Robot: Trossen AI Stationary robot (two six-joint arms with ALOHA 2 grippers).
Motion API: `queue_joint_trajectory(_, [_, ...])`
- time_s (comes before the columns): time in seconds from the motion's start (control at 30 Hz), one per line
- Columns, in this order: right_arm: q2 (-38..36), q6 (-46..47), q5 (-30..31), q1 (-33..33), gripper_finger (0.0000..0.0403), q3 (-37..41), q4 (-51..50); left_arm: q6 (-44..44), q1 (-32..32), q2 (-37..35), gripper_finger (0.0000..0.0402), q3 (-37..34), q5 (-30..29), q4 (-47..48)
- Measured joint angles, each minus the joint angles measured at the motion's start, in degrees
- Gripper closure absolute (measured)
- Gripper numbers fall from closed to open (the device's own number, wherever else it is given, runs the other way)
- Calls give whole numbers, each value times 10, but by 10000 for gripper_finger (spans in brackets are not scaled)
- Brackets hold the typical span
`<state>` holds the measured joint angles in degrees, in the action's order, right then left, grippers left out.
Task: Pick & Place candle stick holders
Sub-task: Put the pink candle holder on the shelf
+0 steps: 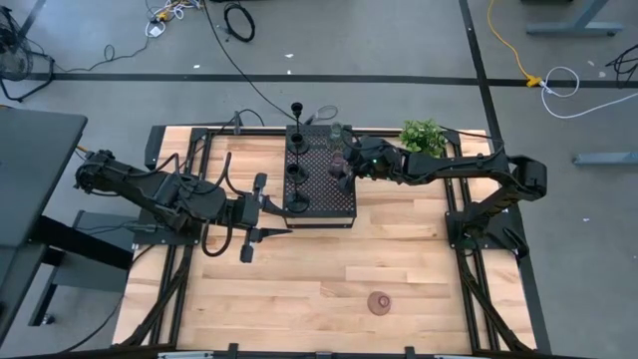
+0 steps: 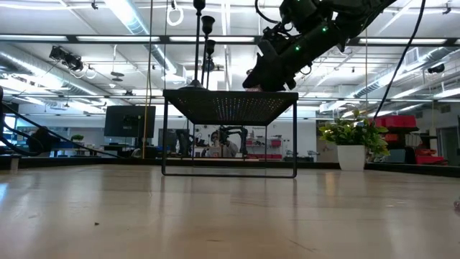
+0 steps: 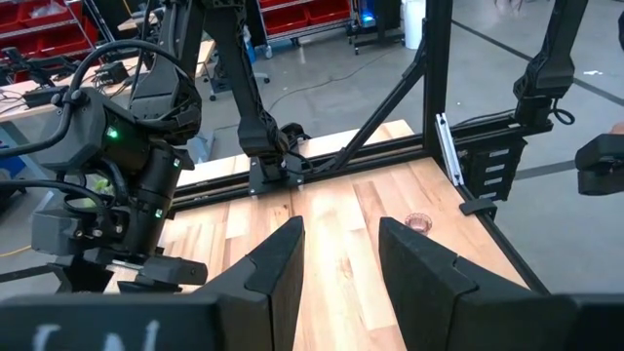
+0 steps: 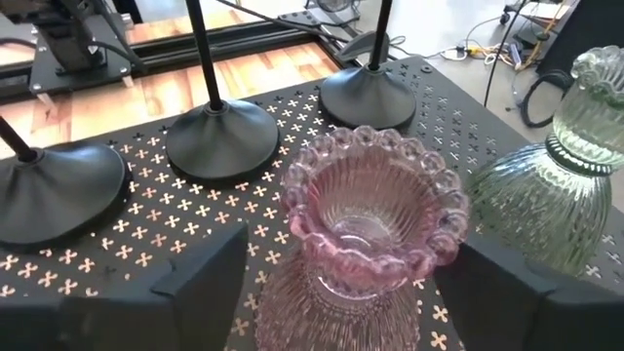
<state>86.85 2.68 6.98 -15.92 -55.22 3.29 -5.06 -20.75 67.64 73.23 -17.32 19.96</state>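
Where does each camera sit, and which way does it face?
High: overhead, straight down on table; both arms show.
Low: table height, level across; right gripper over block.
Left wrist: faces along table; left gripper jaws open.
Right wrist: down on pink holder between own jaws.
High and left wrist share the lone holder.

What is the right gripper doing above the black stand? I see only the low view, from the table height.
Observer: The right gripper has its open fingers on either side of a pink glass holder standing on the perforated block.
Operator: Does something stand near it?
Observer: A green glass holder beside it, and three black stemmed holders farther along the block.
Operator: Where is the left arm?
Observer: The left gripper waits with fingers open beside the block, over the wooden table.
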Motion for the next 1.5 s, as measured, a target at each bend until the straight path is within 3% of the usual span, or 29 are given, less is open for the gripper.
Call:
queue_joint_trajectory(0.27, [-4, -23, 0, 0, 49, 0, -3, 3, 0, 0, 264, 0, 0, 0])
queue_joint_trajectory(0.73, [-112, -18, 36, 3, 46, -1, -120, 4, 0, 0, 264, 0, 0, 0])
queue_joint_trajectory(1.0, [-204, 19, -28, 44, 46, -1, -300, 4, 0, 0, 264, 0, 0, 0])
queue_joint_trajectory(1.17, [-253, 100, -121, 79, 46, -2, -429, 4, 0, 0, 264, 0, 0, 0])
queue_joint_trajectory(1.33, [-269, 197, -228, 125, 46, -2, -495, 5, 0, 0, 264, 0, 0, 0])
queue_joint_trajectory(1.5, [-269, 274, -248, 196, 46, -2, -511, 5, 0, 0, 264, 0, 0, 0])
